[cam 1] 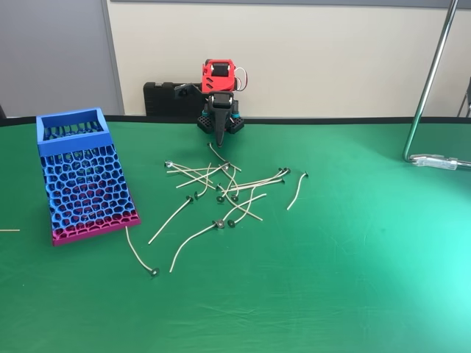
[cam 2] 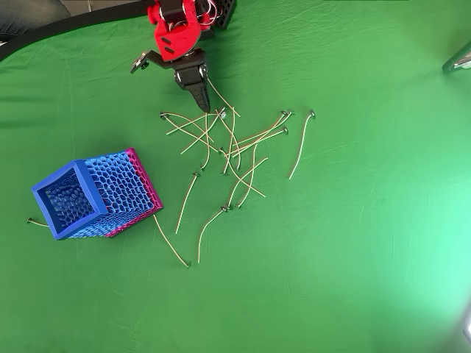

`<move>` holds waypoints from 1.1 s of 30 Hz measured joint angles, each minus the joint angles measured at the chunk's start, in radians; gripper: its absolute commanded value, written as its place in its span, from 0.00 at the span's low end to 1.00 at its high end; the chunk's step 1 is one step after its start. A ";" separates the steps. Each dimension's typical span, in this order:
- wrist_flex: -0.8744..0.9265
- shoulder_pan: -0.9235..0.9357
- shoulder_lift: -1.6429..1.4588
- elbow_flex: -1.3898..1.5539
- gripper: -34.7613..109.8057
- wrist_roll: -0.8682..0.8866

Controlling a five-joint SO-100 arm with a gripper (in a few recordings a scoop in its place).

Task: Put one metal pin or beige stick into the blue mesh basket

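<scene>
The blue mesh basket (cam 1: 85, 176) (cam 2: 96, 193) stands at the left of the green table, with a magenta band at its base and nothing visible inside it. Several beige sticks with dark metal ends (cam 1: 228, 187) (cam 2: 232, 147) lie scattered in a loose pile at the centre. One more stick (cam 1: 140, 254) (cam 2: 171, 243) lies by the basket's near corner. My gripper (cam 1: 218, 142) (cam 2: 204, 107) points down at the far edge of the pile, its black fingers shut together, tip close to the cloth beside one stick. Nothing shows between the fingers.
A metal stand with a clamp (cam 1: 427, 95) (cam 2: 460, 59) rises at the right. A black box (cam 1: 165, 99) sits behind the arm's base. A stray stick (cam 1: 9, 230) (cam 2: 37, 221) lies left of the basket. Open green cloth spreads at the front and right.
</scene>
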State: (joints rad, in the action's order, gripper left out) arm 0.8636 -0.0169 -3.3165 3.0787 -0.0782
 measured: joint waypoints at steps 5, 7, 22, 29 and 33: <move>0.006 -0.008 0.000 0.000 0.24 -0.006; 0.006 -0.008 0.000 0.000 0.24 -0.006; 0.006 -0.012 0.000 0.000 0.24 -0.012; 0.006 -0.011 0.000 0.000 0.24 -0.012; -0.005 -0.011 0.003 0.000 0.24 -0.017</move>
State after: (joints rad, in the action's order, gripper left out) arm 0.8590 -0.0276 -3.3134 3.0787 -0.0951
